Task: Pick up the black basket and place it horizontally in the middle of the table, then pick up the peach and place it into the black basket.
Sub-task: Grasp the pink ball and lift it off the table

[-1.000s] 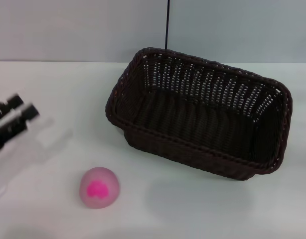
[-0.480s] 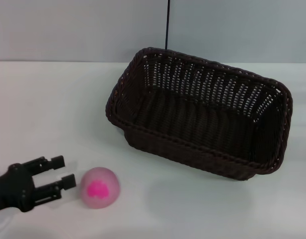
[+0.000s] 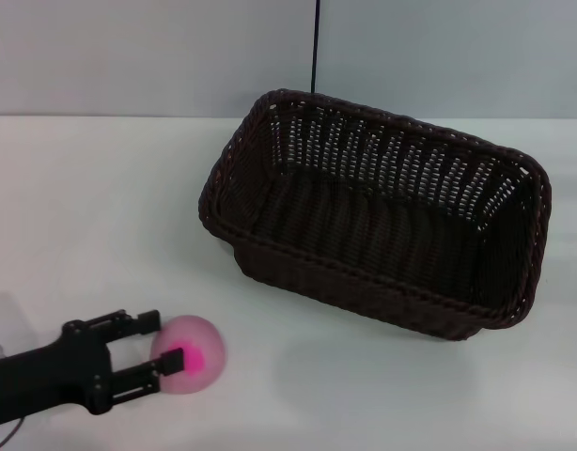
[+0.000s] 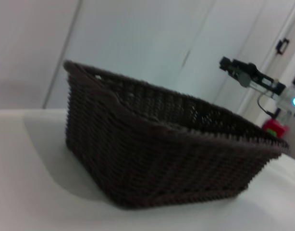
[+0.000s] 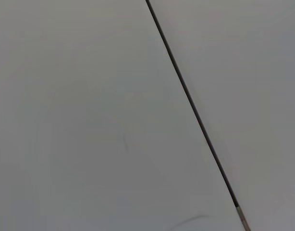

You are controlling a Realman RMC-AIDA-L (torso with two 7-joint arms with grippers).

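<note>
Nearest the robot, at about 7 o'clock on the table (image 3: 101,207), the left gripper (image 3: 164,340) reaches in low from the near left edge. Its two black fingers (image 3: 143,321) are spread apart and straddle the peach (image 3: 193,352), one along the far side of the fruit and the other lying across its near face, over the magenta blotch. The jaws are open around the peach; whether the pads actually press on it cannot be told. The peach sits on the table, well apart from the basket.

Farther out, from the centre toward 2 o'clock, the basket (image 3: 382,221) rests upright on the table, its long side running slantwise, its nearest corner pointing at 8 o'clock toward the peach. Nothing lies inside it; only the woven floor and walls show. The left wrist view shows the same basket (image 4: 152,154) side-on, its flared wall and braided rim resting on the white top.

The right gripper appears only in the left wrist view, at the upper right beyond the basket; the right wrist camera shows only a grey wall (image 5: 90,120) with a dark line slanting across it.
</note>
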